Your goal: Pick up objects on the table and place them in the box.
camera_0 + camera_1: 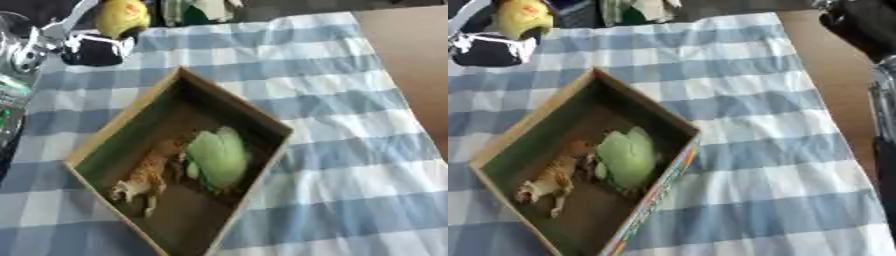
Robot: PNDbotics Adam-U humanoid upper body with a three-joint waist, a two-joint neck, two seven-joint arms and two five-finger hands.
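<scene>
Fingers unclear, can't tell open/shut; left hand [92, 50] blurred nr yellow toy [121, 17], top-left, beyond box [232, 102].

The box [234, 107] looks like matt brown cardboard; the checked tablecloth [332, 90] beneath it is soft woven cloth.

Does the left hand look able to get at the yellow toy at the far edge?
Probably yes: the left hand sits right by the yellow toy, nothing between them.
</scene>
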